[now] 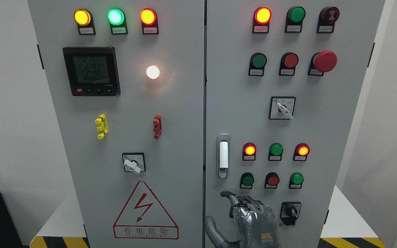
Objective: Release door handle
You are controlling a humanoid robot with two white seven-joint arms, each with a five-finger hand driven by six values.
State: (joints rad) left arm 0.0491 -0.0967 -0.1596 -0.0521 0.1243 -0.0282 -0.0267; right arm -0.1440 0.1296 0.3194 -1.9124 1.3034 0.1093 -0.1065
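Grey steel cabinet point(171, 103) fills pretty much the whole view, two doors side by side. The door handle point(223, 155) sits on the right door near its left edge, a silver recessed frame with a white lever in it, upright, with what looks like a lock at the bottom. One hand point(250, 215) shows at the bottom of the frame, below the handle and clear of it, not touching. Its fingers point(234, 199) are loosely curled with the tips pointing up toward the door, holding nothing, and the thumb point(212, 225) sticks out to the left. Honestly can't tell from which side its arm comes in, so I won't call it left or right. Just right of the hand there's a black rotary switch point(291, 213), and above it two rows of round indicator lights point(276, 150). Left door has a red triangle warning sign point(145, 212) down low.
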